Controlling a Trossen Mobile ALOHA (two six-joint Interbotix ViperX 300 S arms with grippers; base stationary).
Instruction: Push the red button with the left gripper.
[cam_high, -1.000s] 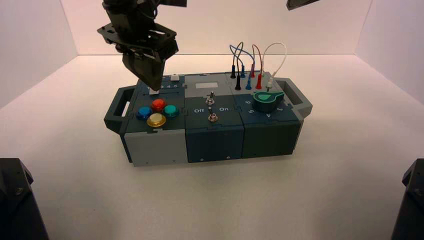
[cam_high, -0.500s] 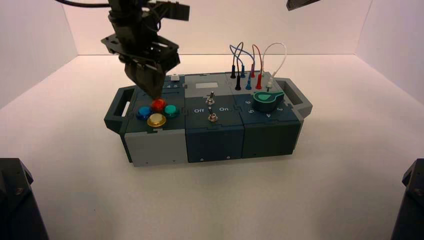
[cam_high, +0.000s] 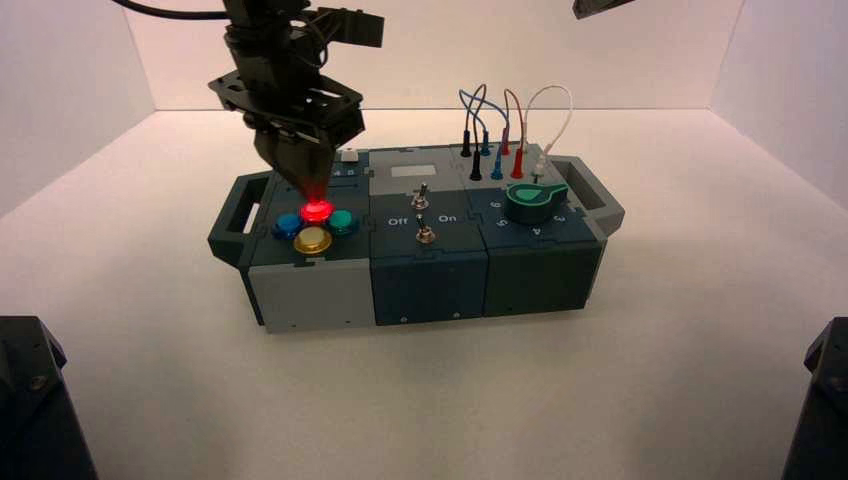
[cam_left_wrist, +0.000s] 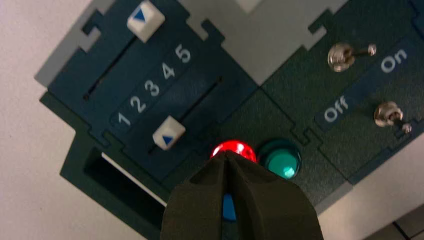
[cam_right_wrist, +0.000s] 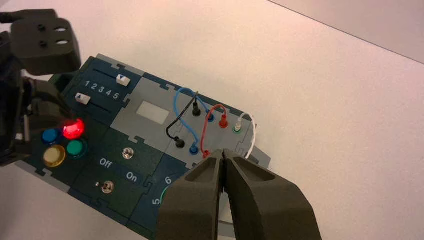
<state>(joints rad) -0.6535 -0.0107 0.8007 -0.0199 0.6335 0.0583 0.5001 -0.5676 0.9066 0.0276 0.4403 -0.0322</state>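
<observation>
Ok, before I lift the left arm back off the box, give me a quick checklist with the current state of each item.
1. left gripper tip on the red button: ok, fingers shut, tip against the dome.
2. Red button lit: ok, it glows in all three views.
3. Neighbours untouched: ok, the teal button, blue button and yellow button are unlit and clear of the tip.
4. Sliders clear of the gripper: ok.
5. right gripper out of the way: ok, shut, held above the wire end of the box.
6. Button fully bottomed: cannot tell.

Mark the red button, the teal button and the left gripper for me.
red button (cam_left_wrist: 233, 148), left wrist view, lit dome just ahead of the tip.
teal button (cam_left_wrist: 280, 160), left wrist view, middle of its dome.
left gripper (cam_high: 313, 192), high view, closed tip on the red button.
</observation>
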